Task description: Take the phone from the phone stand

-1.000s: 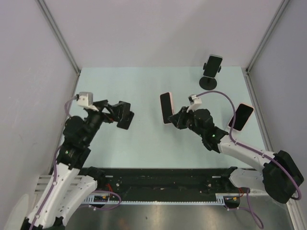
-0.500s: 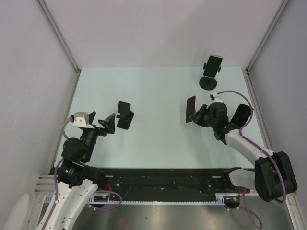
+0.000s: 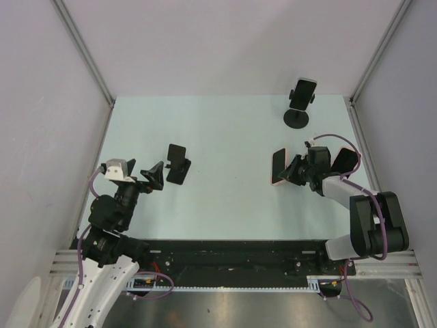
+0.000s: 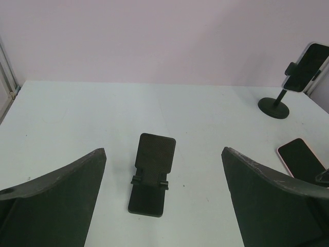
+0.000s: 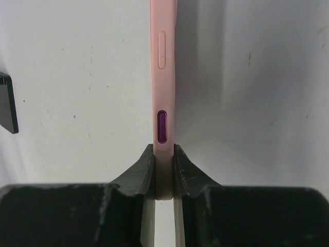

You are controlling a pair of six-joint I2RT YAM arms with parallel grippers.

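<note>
A black folding phone stand (image 3: 177,162) stands empty left of the table's middle; it also shows in the left wrist view (image 4: 151,172). My right gripper (image 3: 291,171) is shut on the end of a phone in a pink case (image 3: 278,167), held low over the table's right part. In the right wrist view the phone (image 5: 163,77) is edge-on between my right gripper's (image 5: 164,167) two pads. My left gripper (image 3: 154,177) is open and empty, pulled back just near of the folding stand, which shows between its spread fingers (image 4: 56,190).
A second phone sits clamped on a black pole stand with a round base (image 3: 299,102) at the far right, also in the left wrist view (image 4: 300,67). Another pink-cased phone (image 3: 343,161) lies near the right edge. Grey walls enclose the table.
My right gripper has carried the pink phone to the right and lower, away from the folding stand. My left arm pulled back from the stand a second ago and has since held still.
</note>
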